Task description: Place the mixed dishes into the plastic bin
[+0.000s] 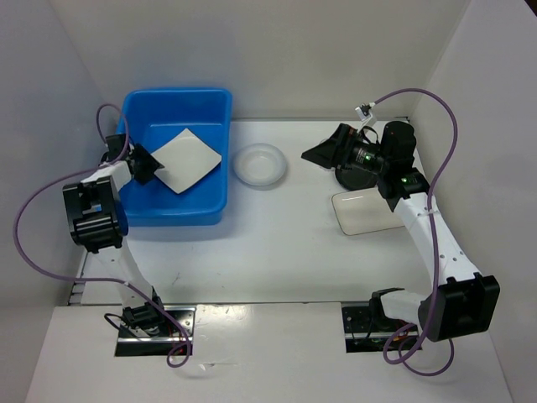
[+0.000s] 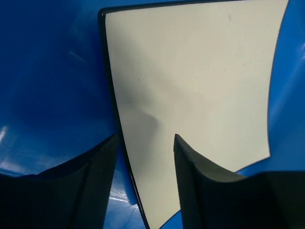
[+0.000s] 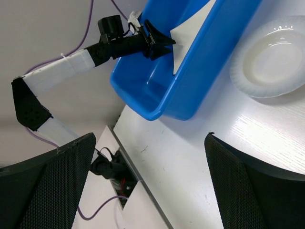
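left gripper (image 2: 145, 191) sits w/ jaws partly apart, straddling the dark rim of the large white plate (image 2: 190, 86) near one corner: one finger over the plate's face, the other over blue bin (image 2: 47, 71) floor. the gap is wider than the plate's edge and neither pad presses on it, so nothing is clamped. only the left wrist cam shows this; from the top cam the fingers are just a dark wedge at the plate's left corner. the top cam shows the plate turned diamond-wise inside the bin, right corner up against the bin's right wall, and it's the only dish in there. right wrist cam adds a side look: the plate leans on the inner wall, w/ the left arm (image 3: 62, 67) reaching in over the rim. right gripper (image 3: 150, 143) is spread wide w/ nothing btwn the fingers, hanging over bare table (image 1: 277, 252). the round white shallow dish (image 1: 260, 164) sits on the table just right of the bin, apart from it, seen in the top and right wrist cams. the white rectangular tray (image 1: 365, 214) lies further right, partly under the right arm, top cam only.
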`<state>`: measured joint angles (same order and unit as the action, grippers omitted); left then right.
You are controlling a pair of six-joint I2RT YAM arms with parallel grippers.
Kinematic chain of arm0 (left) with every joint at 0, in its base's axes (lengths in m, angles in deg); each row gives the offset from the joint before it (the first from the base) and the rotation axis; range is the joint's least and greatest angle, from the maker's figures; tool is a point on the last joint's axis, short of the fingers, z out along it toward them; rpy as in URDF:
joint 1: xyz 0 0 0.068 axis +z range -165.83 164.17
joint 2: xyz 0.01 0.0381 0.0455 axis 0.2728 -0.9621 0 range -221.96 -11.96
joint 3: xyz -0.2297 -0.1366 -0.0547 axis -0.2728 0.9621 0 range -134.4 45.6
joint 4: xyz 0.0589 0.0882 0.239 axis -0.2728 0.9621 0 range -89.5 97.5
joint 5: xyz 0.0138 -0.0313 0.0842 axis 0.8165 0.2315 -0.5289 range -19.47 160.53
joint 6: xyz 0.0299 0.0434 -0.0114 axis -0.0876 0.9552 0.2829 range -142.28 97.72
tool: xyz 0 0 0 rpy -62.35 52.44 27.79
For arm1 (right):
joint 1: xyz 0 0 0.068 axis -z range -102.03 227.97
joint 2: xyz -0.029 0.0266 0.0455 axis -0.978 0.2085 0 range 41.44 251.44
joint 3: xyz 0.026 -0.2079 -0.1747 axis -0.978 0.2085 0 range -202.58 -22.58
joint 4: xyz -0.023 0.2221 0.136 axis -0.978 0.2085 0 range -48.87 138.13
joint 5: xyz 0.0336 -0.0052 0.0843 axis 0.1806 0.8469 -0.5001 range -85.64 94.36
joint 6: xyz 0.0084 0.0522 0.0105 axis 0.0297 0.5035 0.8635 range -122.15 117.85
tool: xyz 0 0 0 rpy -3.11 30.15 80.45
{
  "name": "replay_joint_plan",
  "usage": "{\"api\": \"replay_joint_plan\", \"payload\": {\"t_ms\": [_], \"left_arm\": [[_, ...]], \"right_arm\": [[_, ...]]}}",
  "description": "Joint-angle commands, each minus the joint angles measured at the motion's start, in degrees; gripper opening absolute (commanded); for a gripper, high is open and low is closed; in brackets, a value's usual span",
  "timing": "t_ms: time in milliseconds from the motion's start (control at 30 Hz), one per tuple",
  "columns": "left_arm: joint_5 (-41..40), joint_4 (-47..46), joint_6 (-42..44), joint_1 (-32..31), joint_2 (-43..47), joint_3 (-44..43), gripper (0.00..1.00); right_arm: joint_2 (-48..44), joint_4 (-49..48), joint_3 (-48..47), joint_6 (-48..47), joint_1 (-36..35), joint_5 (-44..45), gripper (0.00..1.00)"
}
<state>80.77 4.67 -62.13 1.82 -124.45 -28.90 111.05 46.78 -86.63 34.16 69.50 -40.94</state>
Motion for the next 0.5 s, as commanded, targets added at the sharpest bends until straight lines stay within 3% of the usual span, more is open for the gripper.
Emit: {"api": "replay_joint_plan", "payload": {"t_ms": [0,100,233,467], "left_arm": [[-6.01,7.96,2.67,-0.42,-0.46,-3.9,0.61],[-4.8,8.49,3.21,-0.42,4.63,-4.51,0.69],[-3.56,8.49,3.73,-0.42,17.72,-5.74,1.0],[5.65,11.92,4.88,-1.03,30.39,-6.99,1.0]], "right_arm": [[-0.26,-0.73,0.24,-0.98,-0.14,0.21,1.0],[-0.26,3.12,0.24,-1.51,-0.14,7.98,1.0],[2.37,9.37,0.24,0.33,3.36,20.49,1.0],[5.36,15.26,3.04,5.34,8.64,37.37,1.0]]}}
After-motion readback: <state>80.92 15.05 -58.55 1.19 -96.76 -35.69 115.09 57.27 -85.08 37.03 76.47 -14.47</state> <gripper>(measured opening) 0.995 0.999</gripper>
